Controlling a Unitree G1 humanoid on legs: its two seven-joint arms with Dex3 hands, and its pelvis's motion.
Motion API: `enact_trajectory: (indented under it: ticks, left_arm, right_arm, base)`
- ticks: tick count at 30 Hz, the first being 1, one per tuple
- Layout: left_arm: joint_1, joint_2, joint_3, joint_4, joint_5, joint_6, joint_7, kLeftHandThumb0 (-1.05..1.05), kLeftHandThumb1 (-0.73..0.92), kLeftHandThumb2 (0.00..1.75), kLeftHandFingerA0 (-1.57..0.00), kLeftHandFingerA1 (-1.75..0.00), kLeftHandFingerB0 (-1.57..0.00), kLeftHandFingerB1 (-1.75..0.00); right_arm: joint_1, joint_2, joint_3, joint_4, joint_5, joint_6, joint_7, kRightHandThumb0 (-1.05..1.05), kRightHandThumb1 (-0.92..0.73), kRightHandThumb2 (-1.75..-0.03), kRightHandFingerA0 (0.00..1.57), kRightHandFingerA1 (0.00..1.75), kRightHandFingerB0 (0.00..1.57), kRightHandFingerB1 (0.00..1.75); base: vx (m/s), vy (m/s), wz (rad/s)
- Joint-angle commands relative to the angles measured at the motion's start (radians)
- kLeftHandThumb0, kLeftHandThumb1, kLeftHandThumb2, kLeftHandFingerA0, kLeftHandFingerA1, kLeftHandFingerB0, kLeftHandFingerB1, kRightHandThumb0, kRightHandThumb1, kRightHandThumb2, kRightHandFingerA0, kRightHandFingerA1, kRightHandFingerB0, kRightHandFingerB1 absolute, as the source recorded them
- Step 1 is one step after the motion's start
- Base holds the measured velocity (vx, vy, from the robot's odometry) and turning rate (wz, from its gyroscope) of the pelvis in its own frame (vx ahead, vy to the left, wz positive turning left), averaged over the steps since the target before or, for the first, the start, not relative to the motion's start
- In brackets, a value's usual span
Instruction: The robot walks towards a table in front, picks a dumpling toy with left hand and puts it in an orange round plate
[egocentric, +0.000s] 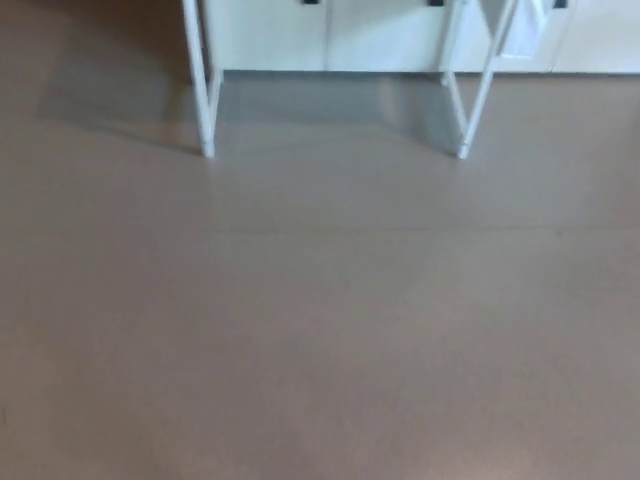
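1. the head view is looking down on a plain grey-brown floor (320, 330), which is filling nearly the whole frame; the picture is slightly blurred.
2. two white table legs are showing at the top: the left leg (203, 100) is standing almost upright, and the right leg (478, 95) is slanting up toward the right.
3. further slim white leg members are showing just behind each of them, toward the wall.
4. a shadow (330, 100) is lying on the floor between the legs and spreading out to the left of the left leg.
5. white cabinet fronts (380, 35) are running along the top edge behind the legs, with small dark marks at their upper border, too blurred to identify.
6. a faint straight seam (400, 229) is crossing the floor below the legs.
7. neither the left hand nor the right hand is showing, so their fingers cannot be judged.
8. the table top is lying beyond the upper edge; the dumpling toy and the orange plate are out of view, and their position cannot be told.
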Motion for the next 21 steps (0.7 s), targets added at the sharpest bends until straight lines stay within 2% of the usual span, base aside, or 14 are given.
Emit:
enact_trajectory:
  ticks: [1,2,3,4,5,6,7,9,15,16,18,21]
  left_arm:
    - [-0.006,-0.001,0.02,0.023,-0.013,-0.145,0.03,-0.37,0.63,0.59,-0.52,-0.38,-0.33,-0.36]
    - [-0.003,-0.002,0.022,0.022,-0.012,-0.154,0.034,-0.37,0.63,0.59,-0.52,-0.38,-0.33,-0.36]
    - [-0.01,-0.004,0.025,0.038,-0.007,-0.164,0.052,-0.31,0.62,0.58,-0.51,-0.37,-0.34,-0.36]
    - [-0.013,-0.005,0.025,0.045,-0.005,-0.168,0.057,-0.31,0.62,0.58,-0.51,-0.37,-0.34,-0.36]
    - [-0.031,-0.014,0.041,0.072,-0.017,-0.157,0.075,-0.28,0.6,0.58,-0.54,-0.37,-0.39,-0.37]
    - [-0.036,-0.017,0.045,0.082,-0.02,-0.156,0.08,-0.28,0.6,0.58,-0.54,-0.37,-0.39,-0.37]
    - [-0.039,-0.016,0.047,0.083,-0.018,-0.157,0.084,-0.29,0.61,0.59,-0.54,-0.37,-0.38,-0.36]
    - [-0.038,-0.013,0.048,0.084,-0.013,-0.172,0.088,-0.27,0.6,0.58,-0.53,-0.37,-0.4,-0.36]
    - [-0.022,-0.022,0.063,0.088,-0.028,-0.208,0.08,-0.24,0.58,0.58,-0.5,-0.36,-0.43,-0.37]
    - [-0.024,-0.021,0.062,0.093,-0.023,-0.211,0.085,-0.24,0.58,0.58,-0.52,-0.37,-0.43,-0.37]
    - [-0.028,-0.018,0.058,0.102,-0.008,-0.22,0.099,-0.24,0.58,0.58,-0.54,-0.37,-0.43,-0.37]
    - [-0.033,-0.016,0.053,0.113,0.003,-0.228,0.111,-0.25,0.58,0.58,-0.55,-0.38,-0.43,-0.37]
  right_arm:
    - [-0.028,-0.016,-0.026,0.067,-0.018,-0.081,-0.062,-0.38,-0.72,-0.63,0.67,0.52,0.29,0.36]
    - [-0.03,-0.016,-0.027,0.073,-0.022,-0.093,-0.071,-0.38,-0.72,-0.63,0.67,0.52,0.29,0.36]
    - [-0.029,-0.013,-0.035,0.072,-0.019,-0.099,-0.078,-0.33,-0.67,-0.6,0.53,0.43,0.31,0.36]
    - [-0.03,-0.011,-0.037,0.072,-0.018,-0.1,-0.079,-0.33,-0.67,-0.6,0.53,0.43,0.31,0.36]
    - [-0.043,-0.007,-0.038,0.089,-0.027,-0.105,-0.098,-0.2,-0.59,-0.57,0.74,0.54,0.35,0.37]
    - [-0.047,-0.006,-0.038,0.095,-0.031,-0.107,-0.103,-0.2,-0.59,-0.57,0.74,0.54,0.35,0.37]
    - [-0.059,-0.005,-0.037,0.113,-0.034,-0.112,-0.107,-0.2,-0.58,-0.6,0.83,0.6,0.34,0.38]
    - [-0.073,-0.008,-0.033,0.139,-0.039,-0.123,-0.11,-0.2,-0.57,-0.6,0.88,0.63,0.34,0.38]
    - [-0.063,-0.01,-0.03,0.127,-0.06,-0.109,-0.13,-0.17,-0.6,-0.57,0.85,0.73,0.35,0.35]
    - [-0.062,-0.011,-0.029,0.127,-0.064,-0.114,-0.136,-0.19,-0.58,-0.59,0.84,0.62,0.34,0.37]
    - [-0.059,-0.012,-0.029,0.119,-0.067,-0.115,-0.141,-0.18,-0.58,-0.59,0.84,0.57,0.33,0.37]
    - [-0.066,-0.012,-0.027,0.131,-0.068,-0.114,-0.143,-0.19,-0.57,-0.6,0.84,0.59,0.33,0.37]
  base:
    - [0.12,0.246,-0.29]
    - [0.13,0.205,-0.28]
    - [0.16,0.178,-0.21]
    - [0.22,0.114,-0.02]
    - [0.18,0.078,0.05]
    - [0.22,0.008,0.12]
    - [0.21,-0.004,0.13]
    - [0.24,-0.055,0.08]
    - [0.35,-0.19,0.32]
    - [0.43,-0.331,0.47]
    - [0.42,-0.324,0.18]
    - [0.3,-0.131,0.01]
